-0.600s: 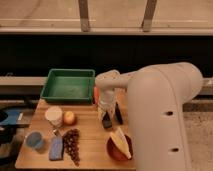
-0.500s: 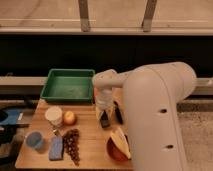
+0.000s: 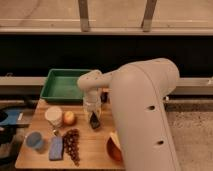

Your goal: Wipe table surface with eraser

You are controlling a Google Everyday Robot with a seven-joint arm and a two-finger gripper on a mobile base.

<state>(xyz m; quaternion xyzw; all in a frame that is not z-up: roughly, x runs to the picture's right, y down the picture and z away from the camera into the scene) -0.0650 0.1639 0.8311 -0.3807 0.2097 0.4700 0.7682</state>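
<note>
Just beside apple (image 3: 69,118) | pincer (image 3: 93,116) clamped on eraser (image 3: 94,122) | bare table surface (image 3: 95,146) toward near edge

The robot's bulky off-white arm (image 3: 145,115) fills the right half of the scene. Its big rounded shell stands up from the bottom edge and arches over to the left. There a slimmer white wrist section (image 3: 91,85) bends sharply downward. The pale two-finger gripper (image 3: 93,116) hangs at its end, pointing straight down, low and just left of the large shell.
</note>
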